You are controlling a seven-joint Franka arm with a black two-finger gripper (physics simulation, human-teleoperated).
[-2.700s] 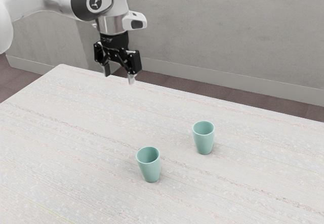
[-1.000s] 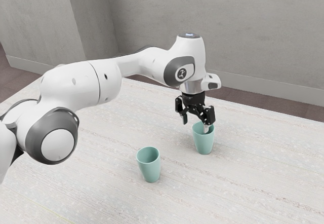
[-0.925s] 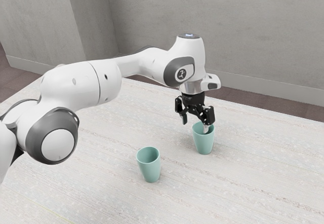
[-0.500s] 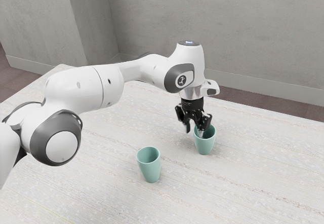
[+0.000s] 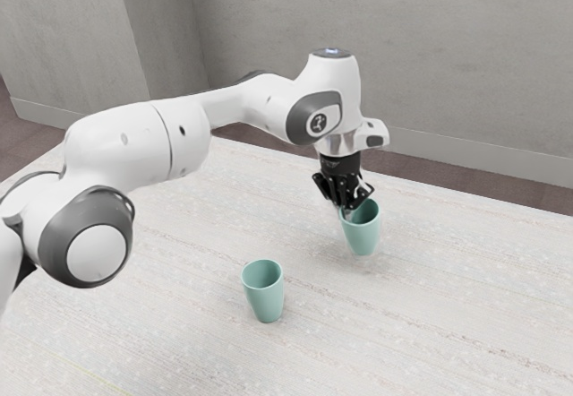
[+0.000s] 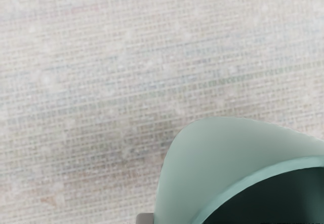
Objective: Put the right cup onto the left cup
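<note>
In the exterior view, the gripper pinches the wall of the right mint cup, just above the table; the left mint cup stands upright, apart. The wrist view adds the held cup's dark hollow and a grey fingertip against its outside.

Smooth matt cups, concrete-look wall
</note>
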